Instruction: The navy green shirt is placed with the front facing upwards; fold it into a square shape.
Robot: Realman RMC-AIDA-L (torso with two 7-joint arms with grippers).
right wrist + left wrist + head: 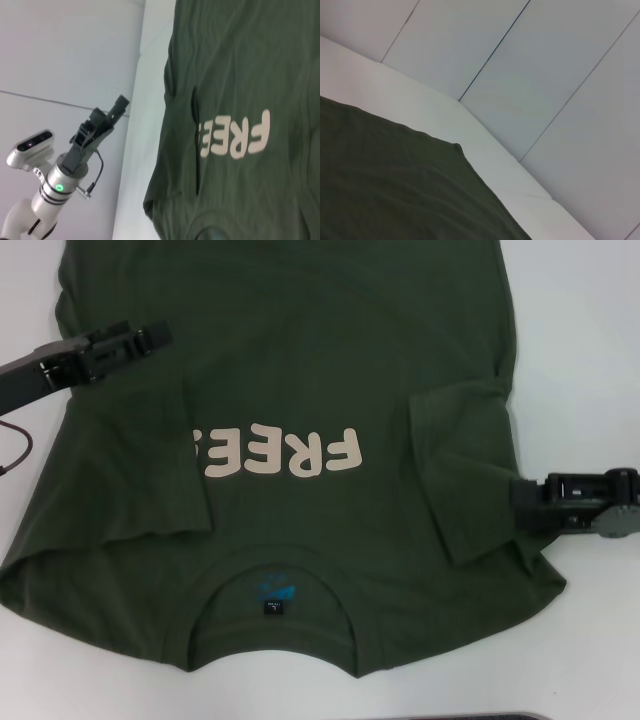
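navy green shirt (300,370), face-up, both sleeves folded in

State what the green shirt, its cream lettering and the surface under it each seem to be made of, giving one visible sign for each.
The navy green shirt: soft knit fabric, probably cotton, matte; it creases and its sleeves lie folded flat.
The cream lettering: likely a printed or pressed-on layer, flat and opaque with crisp edges.
The table: smooth, hard-looking white surface with a faint sheen; the exact material is unclear.
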